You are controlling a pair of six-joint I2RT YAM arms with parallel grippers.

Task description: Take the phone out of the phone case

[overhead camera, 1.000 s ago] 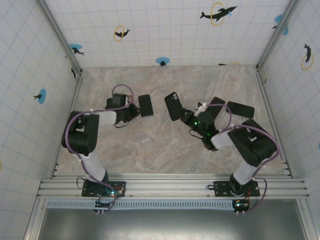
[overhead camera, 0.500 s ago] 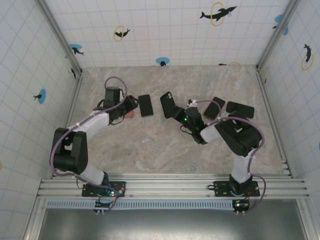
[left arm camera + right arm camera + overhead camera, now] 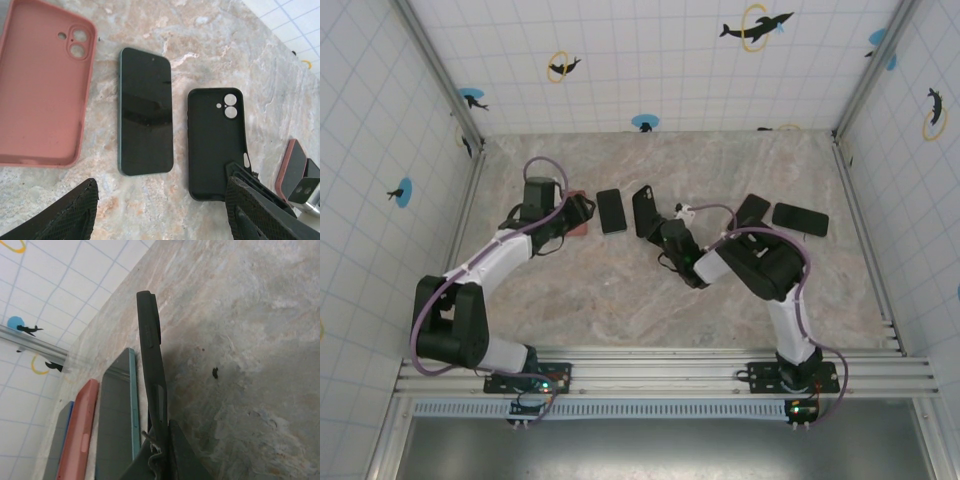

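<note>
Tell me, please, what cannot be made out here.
Left wrist: pink case cut off by the left edge; black case near corner hidden by a finger of the left gripper.
Right wrist: black case edge-on, inside hidden.
Top external: far-right dark slab too small, phone or case unclear.

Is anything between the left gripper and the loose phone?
Nothing visible. The phone lies bare on the table ahead of the open left gripper, between the pink case and the black case that the right gripper holds, touching neither.
</note>
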